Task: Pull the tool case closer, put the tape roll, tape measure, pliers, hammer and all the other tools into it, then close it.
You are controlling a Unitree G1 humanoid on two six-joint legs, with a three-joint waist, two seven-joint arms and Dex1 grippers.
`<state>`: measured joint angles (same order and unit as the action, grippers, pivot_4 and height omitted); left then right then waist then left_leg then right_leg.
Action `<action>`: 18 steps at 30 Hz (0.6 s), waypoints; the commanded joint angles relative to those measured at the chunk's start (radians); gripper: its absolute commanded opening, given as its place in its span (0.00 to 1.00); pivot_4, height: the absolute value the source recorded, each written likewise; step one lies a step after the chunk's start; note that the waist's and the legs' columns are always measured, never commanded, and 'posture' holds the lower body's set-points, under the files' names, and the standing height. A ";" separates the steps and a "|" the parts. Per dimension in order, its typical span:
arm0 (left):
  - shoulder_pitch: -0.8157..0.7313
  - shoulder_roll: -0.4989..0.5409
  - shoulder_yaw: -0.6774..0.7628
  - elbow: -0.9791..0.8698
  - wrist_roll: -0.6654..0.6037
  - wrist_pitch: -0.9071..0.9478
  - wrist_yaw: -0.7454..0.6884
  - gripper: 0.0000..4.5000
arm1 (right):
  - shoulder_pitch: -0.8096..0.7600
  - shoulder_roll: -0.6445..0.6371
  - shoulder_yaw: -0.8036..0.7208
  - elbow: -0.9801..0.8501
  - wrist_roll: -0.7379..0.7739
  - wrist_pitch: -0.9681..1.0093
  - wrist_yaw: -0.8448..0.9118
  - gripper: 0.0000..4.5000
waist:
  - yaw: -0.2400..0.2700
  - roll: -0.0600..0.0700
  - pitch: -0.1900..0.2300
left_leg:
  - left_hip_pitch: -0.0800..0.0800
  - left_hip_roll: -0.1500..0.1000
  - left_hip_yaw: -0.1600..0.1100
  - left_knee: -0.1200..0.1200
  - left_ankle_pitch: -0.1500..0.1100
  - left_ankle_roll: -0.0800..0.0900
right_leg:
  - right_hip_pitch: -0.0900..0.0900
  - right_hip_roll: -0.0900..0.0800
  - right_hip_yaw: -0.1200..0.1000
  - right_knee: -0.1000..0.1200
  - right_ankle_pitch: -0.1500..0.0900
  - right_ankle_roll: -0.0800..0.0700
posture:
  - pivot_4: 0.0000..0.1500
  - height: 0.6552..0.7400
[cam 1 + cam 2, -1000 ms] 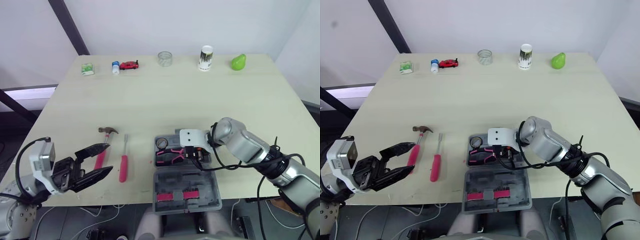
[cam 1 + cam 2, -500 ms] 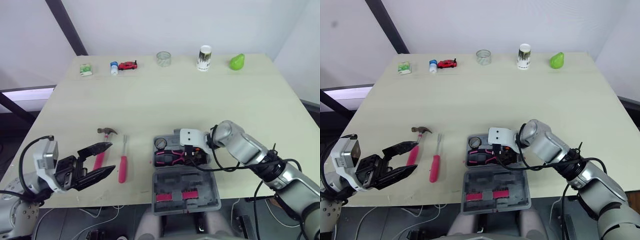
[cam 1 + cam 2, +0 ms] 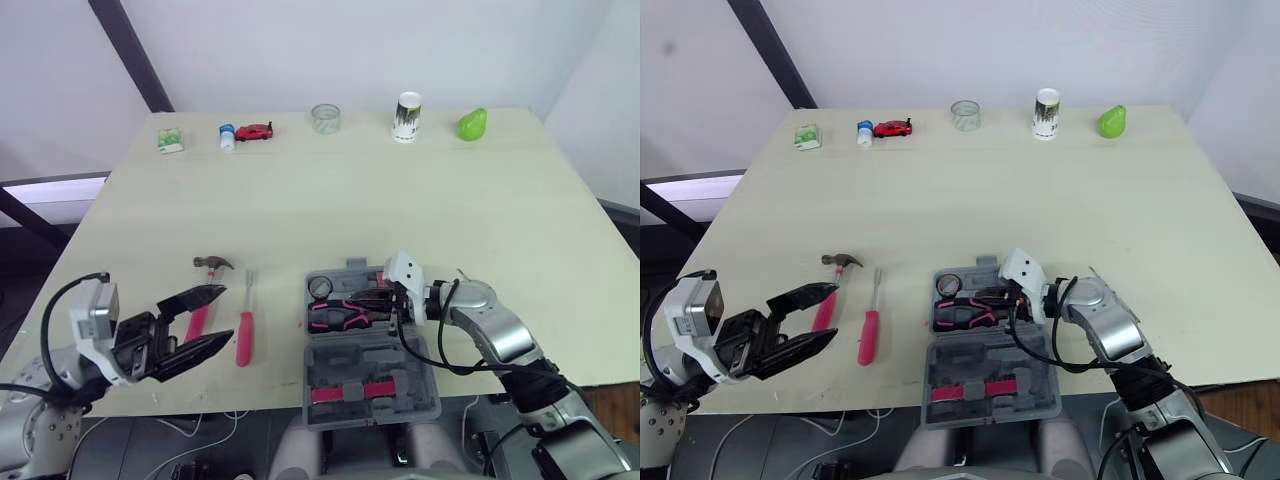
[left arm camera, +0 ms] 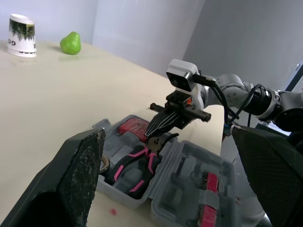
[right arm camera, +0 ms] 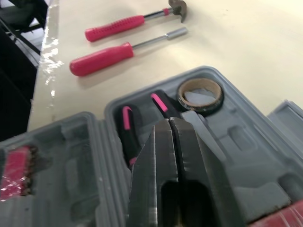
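Tool case (image 3: pixel 330 355) lies open at the near edge of the table (image 3: pixel 330 200), lid towards the robot. The pliers (image 3: pixel 335 315) and tape roll (image 3: pixel 321 287) sit in the tray. Hammer (image 3: pixel 201 316) and a pink-handled driver (image 3: pixel 245 338) lie on the table just left of the case, side by side and apart. Judgement: the hammer is rigid and head-heavy, and its pink grip looks rubbery enough to hold. It is best taken on the handle close to the head, so it does not swing down when lifted. The driver is light and round and likely to roll, so a mid-handle pinch suits it. Left gripper (image 3: pixel 227 313) hovers low at the table's near-left corner, forearm level, jaws spread wide with nothing between them. Right gripper (image 5: pixel 169 122) reaches over the tray above the pliers, angled down, jaws pressed together and holding nothing.
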<state>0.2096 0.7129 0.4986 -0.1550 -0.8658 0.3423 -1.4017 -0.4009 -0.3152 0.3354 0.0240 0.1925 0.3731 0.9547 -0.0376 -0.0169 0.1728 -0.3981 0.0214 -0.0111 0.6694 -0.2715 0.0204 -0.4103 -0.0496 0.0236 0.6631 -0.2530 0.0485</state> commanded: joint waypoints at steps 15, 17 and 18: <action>0.032 -0.016 0.011 -0.071 -0.009 -0.009 0.030 1.00 | -0.014 0.007 0.166 0.406 -0.232 -0.019 -0.061 0.01 | -0.006 -0.004 -0.006 | 0.016 0.001 0.002 -0.001 0.000 0.000 | 0.013 0.003 0.002 0.000 0.000 -0.002 | 1.00 1.00; 0.035 -0.019 0.011 -0.073 -0.008 -0.009 0.035 1.00 | -0.015 0.024 0.182 0.461 -0.242 0.010 -0.071 0.01 | -0.006 -0.003 -0.020 | 0.022 0.002 0.002 -0.003 0.000 0.000 | 0.017 0.003 0.002 -0.001 -0.002 -0.006 | 1.00 1.00; 0.038 -0.020 0.011 -0.074 -0.007 -0.010 0.038 1.00 | -0.018 0.031 0.194 0.489 -0.248 0.036 -0.069 0.01 | -0.005 -0.006 -0.024 | 0.024 0.003 0.002 -0.004 0.000 0.000 | 0.019 0.003 0.002 -0.001 -0.003 -0.007 | 1.00 1.00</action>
<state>0.2434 0.6933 0.4995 -0.1905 -0.8660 0.3423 -1.3676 -0.4793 -0.2697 0.4298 0.3310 0.0549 0.2786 0.9144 -0.0430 -0.0234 0.1489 -0.3674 0.0247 -0.0095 0.6649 -0.2716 0.0205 -0.3854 -0.0454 0.0257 0.6620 -0.2568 0.0400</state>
